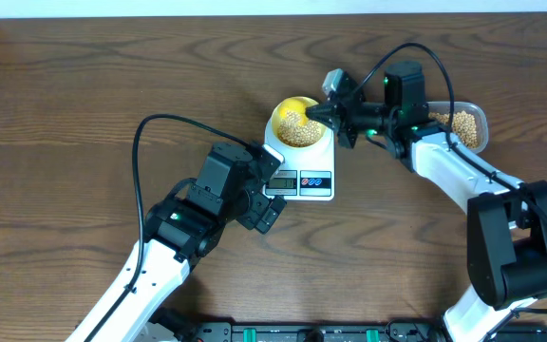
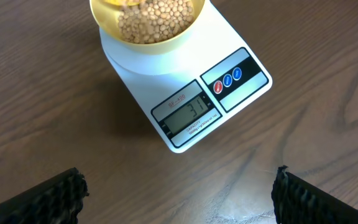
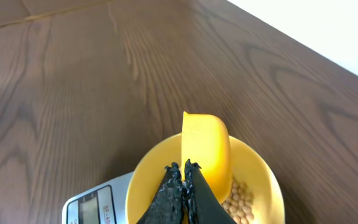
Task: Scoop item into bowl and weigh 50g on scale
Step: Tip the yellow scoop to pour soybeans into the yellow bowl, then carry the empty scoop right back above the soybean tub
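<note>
Right fingers pinch yellow scoop tipped over bowl on scale; dumping too fast could overshoot target or bounce beans onto counter. Left fingers spread, empty.

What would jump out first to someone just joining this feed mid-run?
The pale-yellow bowl of tan beans sits on the white scale mid-table, and the right gripper is shut on a yellow scoop held over it. Next comes the display, which appears to read 31. The left gripper hangs open just in front of the scale, and a clear tub of more beans sits to the bowl's right.
</note>
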Robot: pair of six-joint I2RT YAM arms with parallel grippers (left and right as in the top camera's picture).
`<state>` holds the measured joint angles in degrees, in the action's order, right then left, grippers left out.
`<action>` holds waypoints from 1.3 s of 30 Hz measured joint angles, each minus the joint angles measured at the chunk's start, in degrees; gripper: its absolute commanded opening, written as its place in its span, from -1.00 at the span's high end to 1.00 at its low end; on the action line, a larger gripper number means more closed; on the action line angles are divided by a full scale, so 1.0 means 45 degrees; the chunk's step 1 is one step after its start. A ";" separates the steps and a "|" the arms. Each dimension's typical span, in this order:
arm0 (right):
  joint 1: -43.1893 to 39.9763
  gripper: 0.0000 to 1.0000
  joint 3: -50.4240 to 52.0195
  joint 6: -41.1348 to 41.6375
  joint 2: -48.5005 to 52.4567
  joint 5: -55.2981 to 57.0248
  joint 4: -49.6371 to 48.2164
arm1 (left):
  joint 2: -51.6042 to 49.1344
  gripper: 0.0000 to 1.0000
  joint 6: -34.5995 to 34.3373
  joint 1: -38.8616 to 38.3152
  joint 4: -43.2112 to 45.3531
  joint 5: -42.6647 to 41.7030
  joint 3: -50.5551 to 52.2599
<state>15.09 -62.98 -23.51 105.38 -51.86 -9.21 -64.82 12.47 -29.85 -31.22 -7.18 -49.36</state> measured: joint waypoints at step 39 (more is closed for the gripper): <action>0.0034 0.98 0.0000 -0.1831 0.0000 0.0005 -0.0442 | 0.0000 -0.96 0.0000 0.0000 -0.0005 -0.0005 0.0000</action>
<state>15.25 -62.98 -31.75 105.38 -51.83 -11.20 -64.82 12.47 -29.85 -31.24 -7.20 -49.36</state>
